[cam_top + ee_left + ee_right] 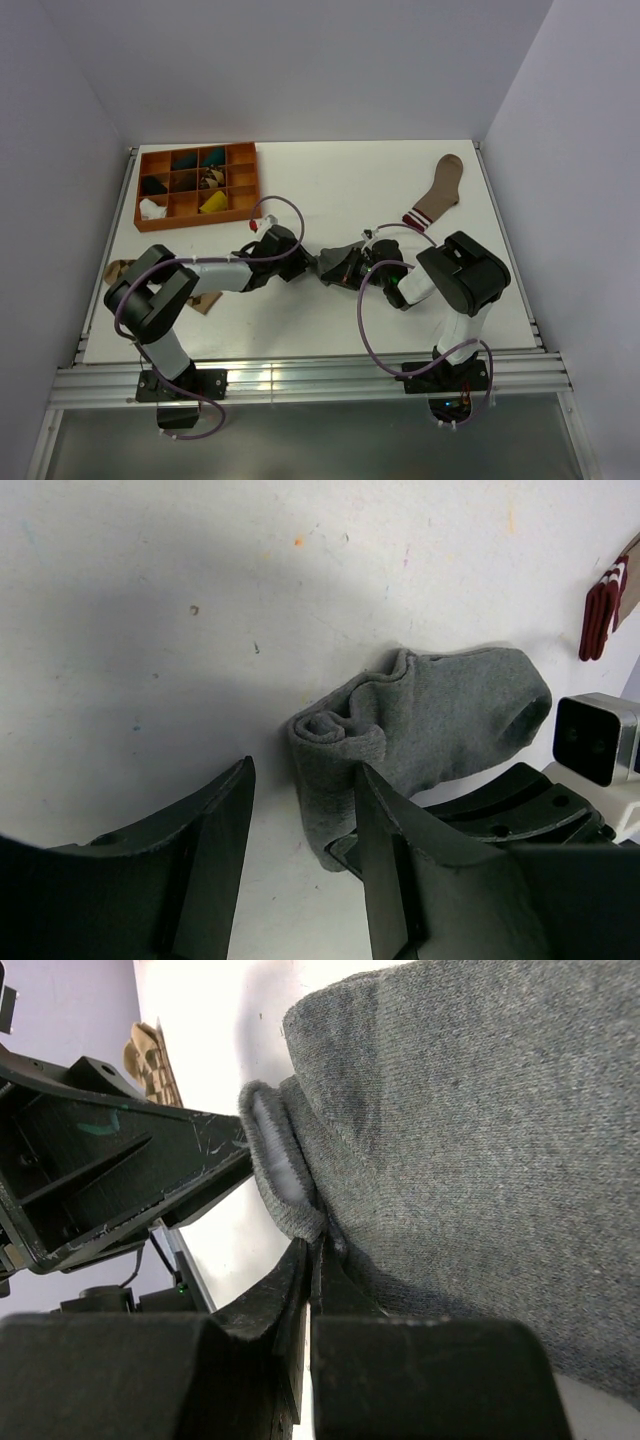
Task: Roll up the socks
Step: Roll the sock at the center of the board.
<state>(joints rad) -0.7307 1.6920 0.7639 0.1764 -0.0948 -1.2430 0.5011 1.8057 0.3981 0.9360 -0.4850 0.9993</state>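
Note:
The grey sock (450,715) lies on the white table, its near end curled into a small roll (335,730). It also shows in the top view (333,262), between the two grippers. My left gripper (300,825) is open, its right finger (390,860) against the rolled end and its left finger on bare table. My right gripper (315,1255) is shut, pinching the edge of the grey sock (470,1130) beside the folded end. In the top view the left gripper (310,262) and right gripper (348,266) almost meet. No loose black or white sock is in view.
An orange compartment tray (196,183) at the back left holds rolled items, among them a dark one and a white one. A brown sock with a striped cuff (437,192) lies at the back right. A tan patterned sock (120,270) lies under the left arm.

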